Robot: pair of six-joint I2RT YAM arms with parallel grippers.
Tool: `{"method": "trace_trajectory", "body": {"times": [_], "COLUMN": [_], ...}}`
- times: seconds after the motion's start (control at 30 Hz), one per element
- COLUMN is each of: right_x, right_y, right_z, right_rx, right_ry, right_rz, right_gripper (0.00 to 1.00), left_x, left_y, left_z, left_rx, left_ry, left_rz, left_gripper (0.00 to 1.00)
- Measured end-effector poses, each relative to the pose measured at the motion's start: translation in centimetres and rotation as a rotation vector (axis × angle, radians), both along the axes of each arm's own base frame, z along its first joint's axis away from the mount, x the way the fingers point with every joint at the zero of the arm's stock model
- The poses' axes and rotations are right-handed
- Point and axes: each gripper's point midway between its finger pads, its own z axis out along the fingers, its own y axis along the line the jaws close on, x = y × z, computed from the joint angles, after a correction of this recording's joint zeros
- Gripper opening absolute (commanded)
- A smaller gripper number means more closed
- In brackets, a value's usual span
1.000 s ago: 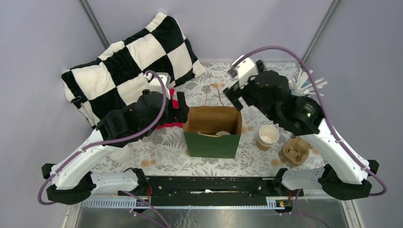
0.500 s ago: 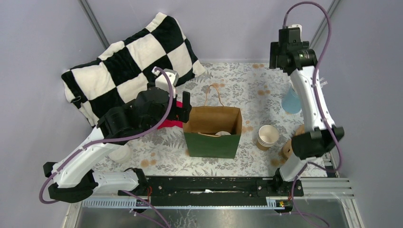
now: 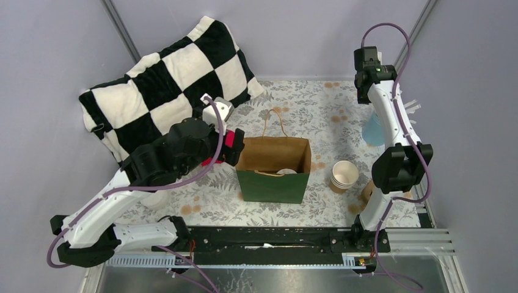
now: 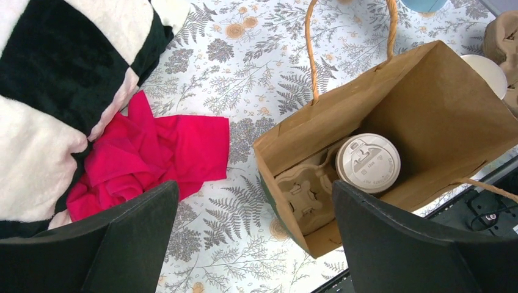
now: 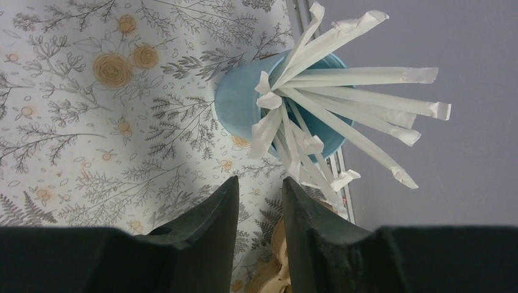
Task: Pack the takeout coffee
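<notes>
Right pincer [image 5: 259, 183] now lower; one coffee [image 4: 368, 163]

A: What sort of place is this?
B: Robot lab test cell. Plain grey panel walls [image 3: 49, 73], metal frame struts [image 3: 121, 30], two arms [image 3: 101, 207] bolted to a black rail [image 3: 269, 237].
A: Floral tablecloth [image 3: 330, 104] reads as a home, though.
B: It's staged. Checkered blanket [image 3: 165, 67], paper bag [image 3: 273, 177] with takeout coffee [image 4: 368, 163], cup of wrapped straws [image 5: 235, 104]: café props inside a booth.
</notes>
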Motion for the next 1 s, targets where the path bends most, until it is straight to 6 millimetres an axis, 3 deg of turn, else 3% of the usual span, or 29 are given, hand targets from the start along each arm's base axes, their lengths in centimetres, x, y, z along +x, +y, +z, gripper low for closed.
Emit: {"method": "trace_trajectory", "body": {"times": [0.17, 0.37, 0.6, 0.73, 0.87, 1.0], "right_x": [0.5, 0.8, 1.3, 1.4, 1.4, 1.3], "right_y": [-0.4, -0.7, -1.0, -1.0, -1.1, -1.5], "right_z": [-1.1, -2.5, -2.5, -2.7, -2.7, -2.5], "right_rx": [-0.03, -0.055, -0.061, -0.062, -0.063, -0.076], "right_ry": [0.034, 0.081, 0.075, 0.079, 0.079, 0.078], "right_rz": [-0.007, -0.002, -0.002, -0.001, -0.003, -0.013], "right_gripper": [0.44, 0.41, 0.31, 0.19, 0.16, 0.05], "left_x": [-0.5, -0.7, -0.6, -0.6, -0.6, -0.5], "left_y": [1.2, 1.8, 1.7, 1.7, 1.7, 1.6], "left_z": [0.3, 0.5, 0.5, 0.5, 0.5, 0.4], "left_rx": [-0.015, -0.027, -0.032, -0.032, -0.03, -0.026], "left_ry": [-0.021, -0.037, -0.04, -0.04, -0.039, -0.037], "left_rz": [-0.002, 0.0, 0.001, 0.001, 0.002, 0.002], "left_gripper": [0.99, 0.99, 0.99, 0.99, 0.99, 0.99]}}
